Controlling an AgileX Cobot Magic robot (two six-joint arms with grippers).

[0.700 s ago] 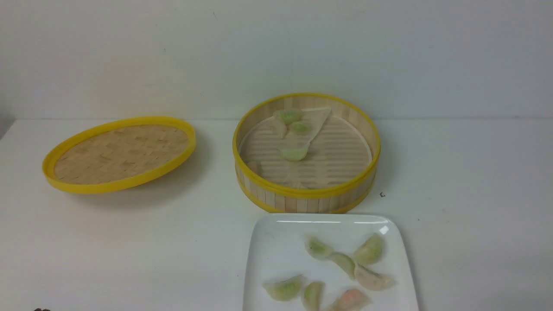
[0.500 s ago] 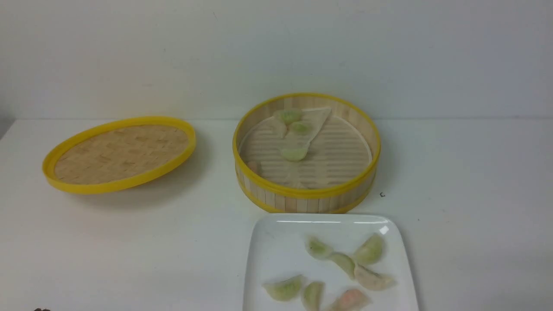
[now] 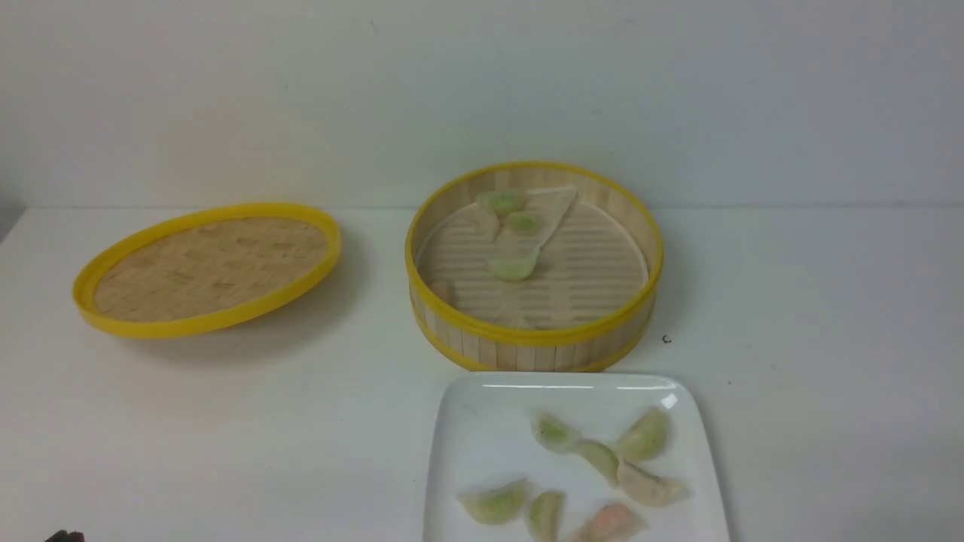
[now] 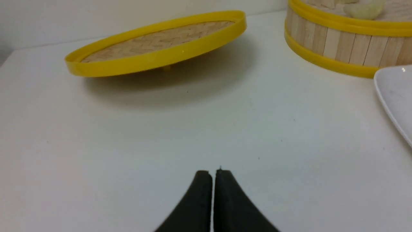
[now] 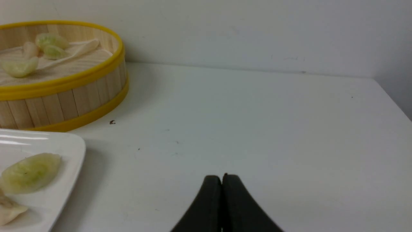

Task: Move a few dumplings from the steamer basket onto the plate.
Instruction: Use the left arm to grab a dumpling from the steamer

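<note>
Pale-green, whitish and pinkish crescent dumplings [image 3: 494,504] are seen on the glossy white square plate [image 3: 471,436], well apart from the black left gripper [image 4: 213,172] and black right gripper [image 5: 222,177], both closed and empty.

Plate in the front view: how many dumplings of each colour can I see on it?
Green dumplings: 5
Whitish dumpling: 1
Pink-orange dumpling: 1
Total: 7 visible; the near part of the plate is out of view.
</note>
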